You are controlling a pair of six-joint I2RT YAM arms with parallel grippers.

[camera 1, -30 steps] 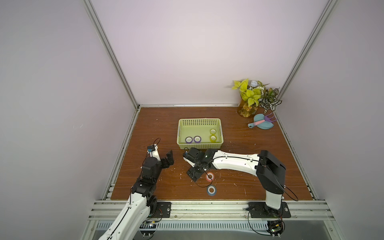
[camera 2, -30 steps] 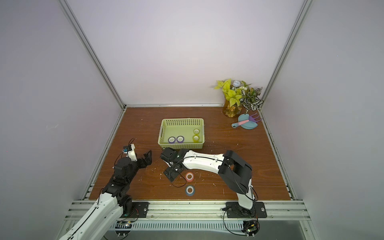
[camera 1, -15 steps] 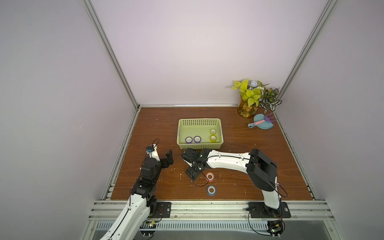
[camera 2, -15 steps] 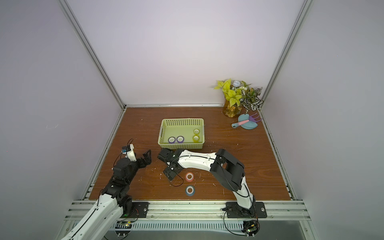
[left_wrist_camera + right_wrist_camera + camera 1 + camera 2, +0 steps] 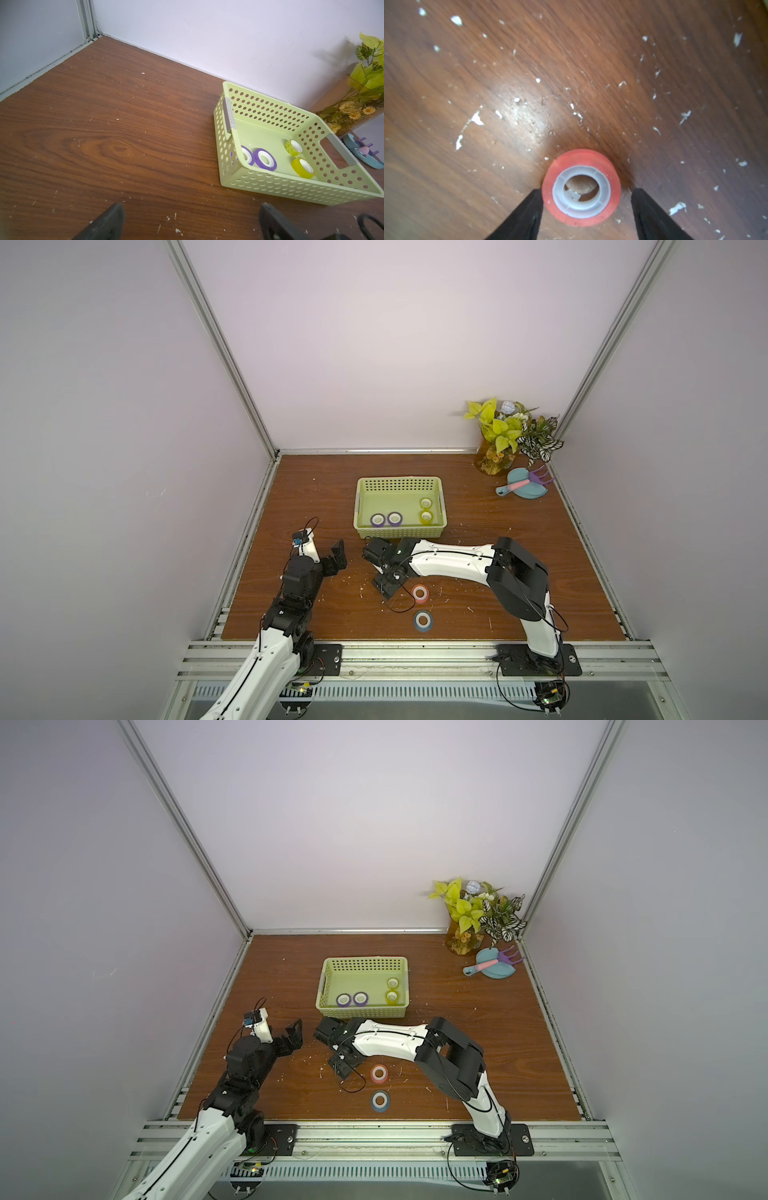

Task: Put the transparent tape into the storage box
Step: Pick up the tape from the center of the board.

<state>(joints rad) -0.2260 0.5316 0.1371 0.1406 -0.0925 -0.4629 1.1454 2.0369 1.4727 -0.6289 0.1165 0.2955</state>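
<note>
Four rolls point(image 5: 394, 519) in storage box point(image 5: 399, 481), R claw point(image 5: 586, 189) astride orange-red roll point(image 5: 581, 158), not yet clamped, L claw point(image 5: 192, 204) wide, empty

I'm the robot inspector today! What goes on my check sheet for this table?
Surface: brown wood-grain table, with white flecks.
Job's things: pale yellow-green perforated plastic basket holds two purple tape rolls and two yellow tape rolls; orange-red tape roll and blue-teal tape roll lie loose on the table; the orange-red roll sits between the fingers of the right tool.
Clutter: blue dustpan with purple rake, vase of yellow-green leaves, far right corner.
Tools: left tool open, empty; right tool open, one finger at its roll, the other apart.
Cables: thin black cable loops onto the table beside the right tool.
Surroundings: pale lilac walls, metal frame posts.
</note>
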